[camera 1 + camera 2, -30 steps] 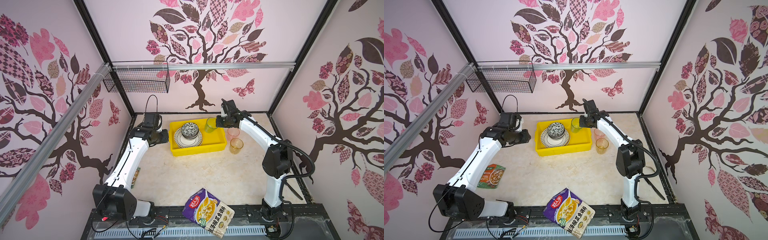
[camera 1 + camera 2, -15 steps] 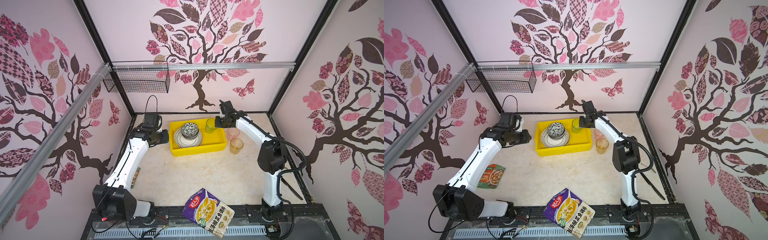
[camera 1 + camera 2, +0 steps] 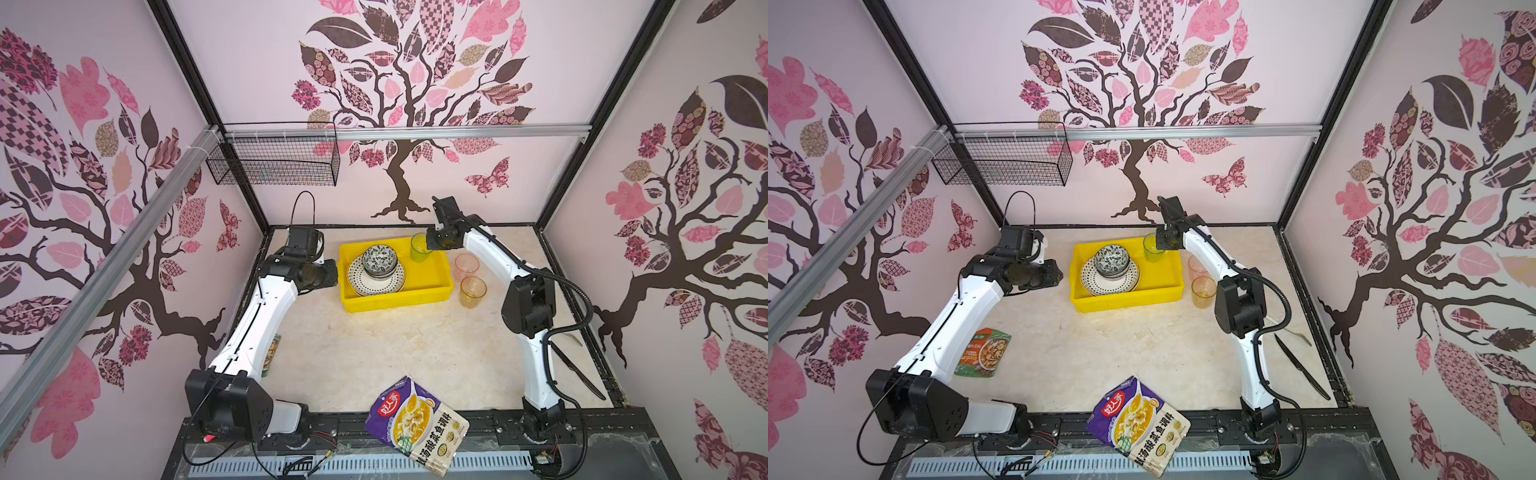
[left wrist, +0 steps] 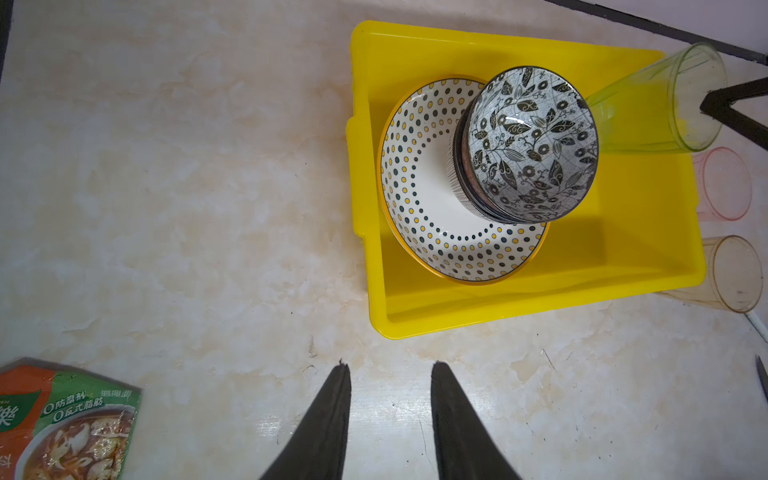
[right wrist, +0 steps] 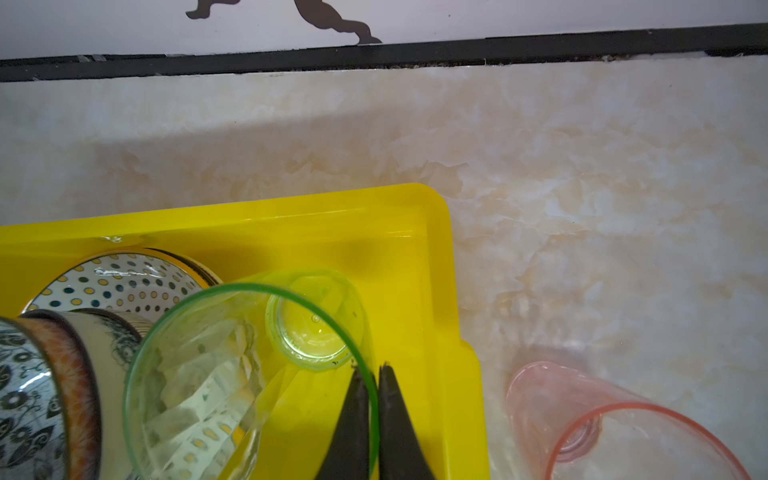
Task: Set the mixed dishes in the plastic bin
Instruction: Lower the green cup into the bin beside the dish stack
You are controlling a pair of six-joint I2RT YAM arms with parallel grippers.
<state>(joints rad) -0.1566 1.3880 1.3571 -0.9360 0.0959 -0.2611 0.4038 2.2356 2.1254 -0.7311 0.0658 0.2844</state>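
The yellow plastic bin (image 3: 395,297) (image 3: 1125,299) holds a dotted plate (image 3: 357,278) (image 4: 419,199) with stacked patterned bowls (image 3: 377,259) (image 4: 532,141) on it. My right gripper (image 5: 373,368) (image 3: 432,243) is shut on the rim of the green tumbler (image 5: 249,374) (image 3: 420,248), which tilts with its base over the bin's back right corner. A pink tumbler (image 3: 466,266) (image 5: 602,424) and an amber tumbler (image 3: 472,292) (image 4: 735,274) stand on the table right of the bin. My left gripper (image 4: 388,365) (image 3: 330,272) hangs open and empty, left of the bin.
A purple food pouch (image 3: 417,424) lies at the front edge. A green-orange seasoning packet (image 3: 984,353) (image 4: 62,424) sits beside the left arm. A black knife (image 3: 1302,368) lies by the right wall. A wire basket (image 3: 274,164) hangs at the back left.
The right arm's elbow has swung a little to the left while the green tumbler stays almost in place over the bin. The left arm has not moved.
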